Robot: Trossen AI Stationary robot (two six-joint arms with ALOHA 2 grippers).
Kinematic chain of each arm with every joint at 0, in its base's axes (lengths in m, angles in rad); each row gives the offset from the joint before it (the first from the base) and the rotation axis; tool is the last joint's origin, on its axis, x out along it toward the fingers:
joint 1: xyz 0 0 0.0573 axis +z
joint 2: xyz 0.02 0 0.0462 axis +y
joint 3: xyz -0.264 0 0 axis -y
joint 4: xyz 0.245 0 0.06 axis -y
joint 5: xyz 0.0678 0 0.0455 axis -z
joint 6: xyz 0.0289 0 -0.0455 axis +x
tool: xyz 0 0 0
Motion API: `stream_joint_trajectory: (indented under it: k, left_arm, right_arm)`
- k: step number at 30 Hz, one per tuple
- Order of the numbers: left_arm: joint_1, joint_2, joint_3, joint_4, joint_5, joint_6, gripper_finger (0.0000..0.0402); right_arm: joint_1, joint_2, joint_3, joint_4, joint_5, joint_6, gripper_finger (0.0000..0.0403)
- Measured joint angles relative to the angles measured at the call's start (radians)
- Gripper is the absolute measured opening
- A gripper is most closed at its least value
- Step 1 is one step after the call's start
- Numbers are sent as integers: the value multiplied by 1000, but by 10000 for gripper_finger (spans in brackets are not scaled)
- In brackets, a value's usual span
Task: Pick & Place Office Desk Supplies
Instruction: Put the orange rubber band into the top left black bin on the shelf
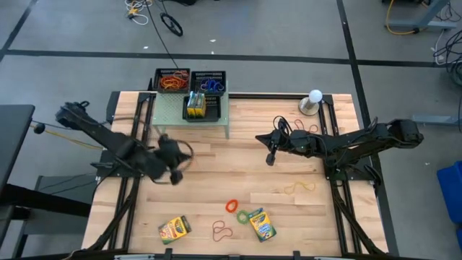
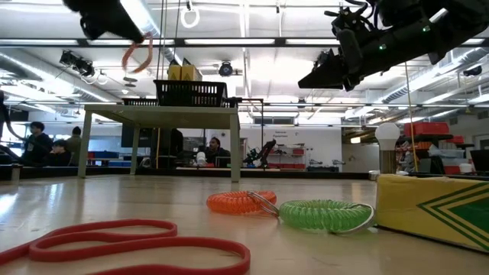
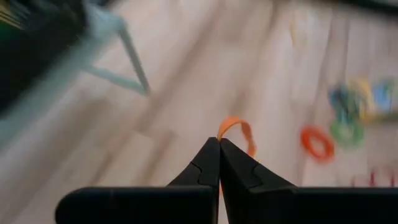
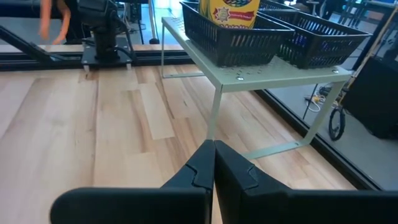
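Clearly the left gripper (image 3: pixel 219 144) is carrying an orange band (image 3: pixel 239 129): its jaws are clenched on the loop, which is dangling from the fingertips above the table (image 1: pixel 216 180), in front of the green shelf (image 1: pixel 170 110). The low view is showing the same loop hanging in the air by the shelf's near edge.

The right gripper (image 1: pixel 271 157) is waiting over the middle of the table, jaws pressed together and grasping nothing.

I judge the step in hand to be the carry, with the band lifted and the drop not yet made. On the shelf three black trays are sitting: one (image 1: pixel 172 79) holding orange and red bands, one (image 1: pixel 210 83) holding blue ones, and a third (image 1: pixel 196 108) holding two crayon boxes (image 1: pixel 193 107). The next move is probably calling for a swing toward the tray of like-coloured bands, high enough to clear its wall, then a release right over it; a limp loop may cling to a finger or catch on the mesh rim.

Much is lying unsorted on the table: two crayon boxes (image 1: pixel 174 229) (image 1: pixel 261 224), an orange coil (image 1: pixel 232 206), a green one (image 1: pixel 243 215), a red band (image 1: pixel 221 232), and one yellowish and one red band near the right arm.
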Motion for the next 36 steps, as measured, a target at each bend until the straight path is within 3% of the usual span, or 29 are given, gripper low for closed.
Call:
stream_joint_trajectory:
  k: [10,17,27,36]
  left_arm:
    - [217,-229,1,0,-208,65,4]
    - [432,-314,1,19,-234,186,4]
    - [728,-380,1,164,-71,452,5]
    - [1034,-343,1,251,73,586,5]
  right_arm:
    - [0,0,0,0,0,0,11]
    - [0,0,0,0,0,0,11]
    - [0,0,0,0,0,-1,11]
    - [0,0,0,0,0,-1,11]
